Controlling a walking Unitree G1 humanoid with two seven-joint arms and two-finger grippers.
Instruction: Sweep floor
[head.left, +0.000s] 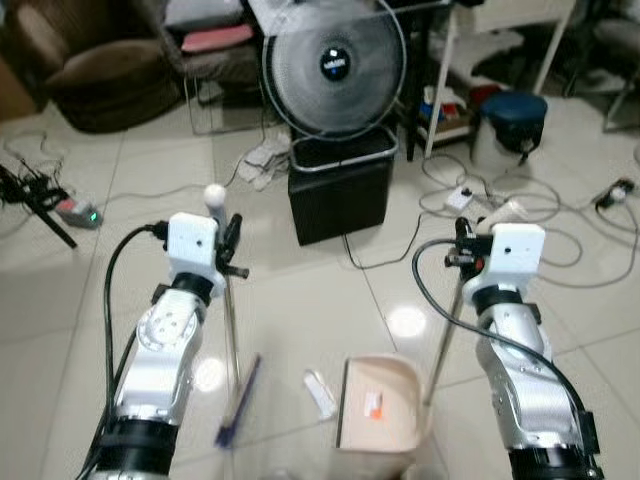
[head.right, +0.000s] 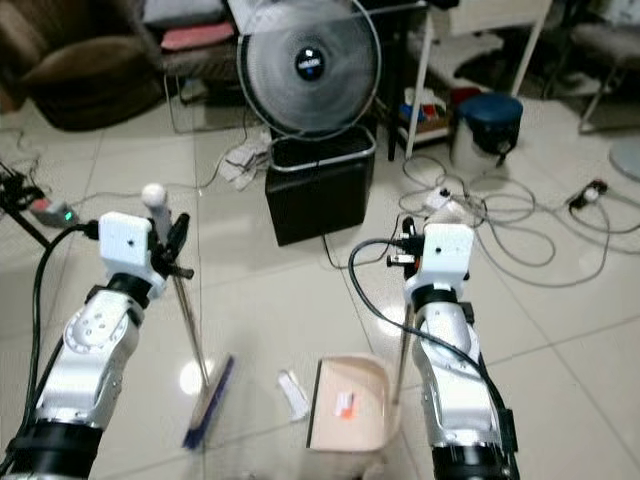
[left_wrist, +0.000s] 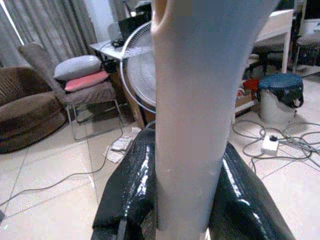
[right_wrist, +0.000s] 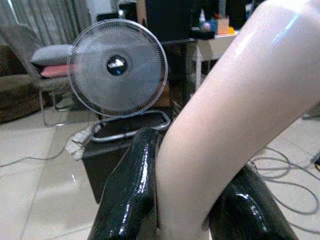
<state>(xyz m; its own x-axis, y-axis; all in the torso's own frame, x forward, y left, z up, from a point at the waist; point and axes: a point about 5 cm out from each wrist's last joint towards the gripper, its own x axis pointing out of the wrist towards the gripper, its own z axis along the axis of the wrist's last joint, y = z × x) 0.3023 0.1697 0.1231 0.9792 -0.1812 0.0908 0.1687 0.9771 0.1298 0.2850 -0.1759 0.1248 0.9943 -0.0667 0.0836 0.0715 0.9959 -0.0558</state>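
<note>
My left gripper (head.left: 231, 250) is shut on the thick white grip of a broom (head.left: 231, 340) that stands nearly upright. Its blue bristles (head.left: 238, 402) rest on the tiles and a white knob (head.left: 214, 193) tops it. In the left wrist view the pale handle (left_wrist: 195, 115) sits between the black fingers (left_wrist: 130, 190). My right gripper (head.left: 466, 252) is shut on the long handle (head.left: 445, 340) of a beige dustpan (head.left: 385, 425) standing on the floor between my arms. An orange scrap (head.left: 373, 405) lies in the pan. A white scrap (head.left: 320, 393) lies on the tiles just left of it.
Straight ahead a round fan (head.left: 335, 65) stands behind a black bin (head.left: 340, 190). Cables (head.left: 520, 215) trail over the tiles to the right, near a blue-lidded bin (head.left: 512, 120). A brown armchair (head.left: 90, 70) and a power strip (head.left: 78, 212) are at the left.
</note>
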